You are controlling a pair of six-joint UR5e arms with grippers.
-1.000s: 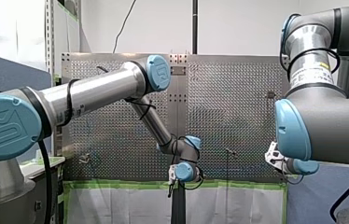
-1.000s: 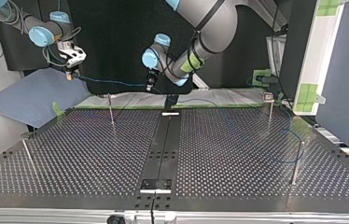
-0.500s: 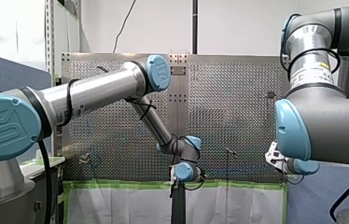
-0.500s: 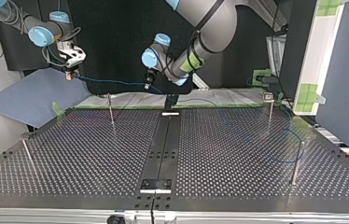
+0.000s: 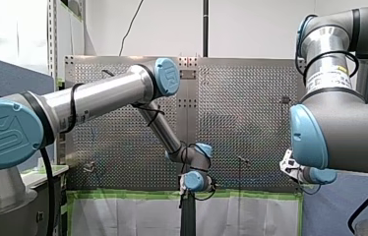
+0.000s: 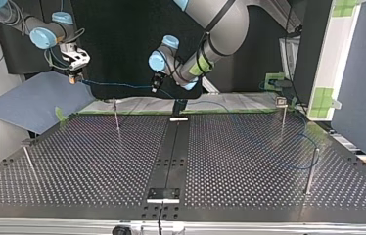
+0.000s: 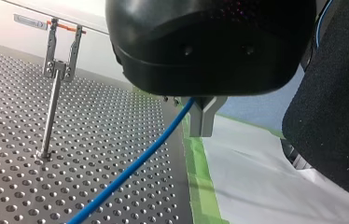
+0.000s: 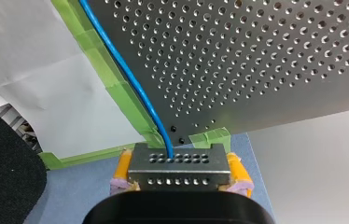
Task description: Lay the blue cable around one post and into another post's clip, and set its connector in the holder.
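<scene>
Blue, likely light and limp: cable (image 7: 130, 170) clamped in left gripper (image 7: 194, 114), stiff connector (image 8: 178, 161) pinched in right gripper (image 8: 180, 173), the surer hold.

Taut blue cable (image 6: 117, 85) strung between my right gripper (image 6: 75, 76) and my left gripper (image 6: 155, 88), posts (image 6: 116, 115) on perforated table (image 6: 249, 161)

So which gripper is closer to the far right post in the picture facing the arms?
Left. In the top view my left gripper hangs past the table's far edge near the middle; my right gripper is off the far left corner, farther from the post.
</scene>
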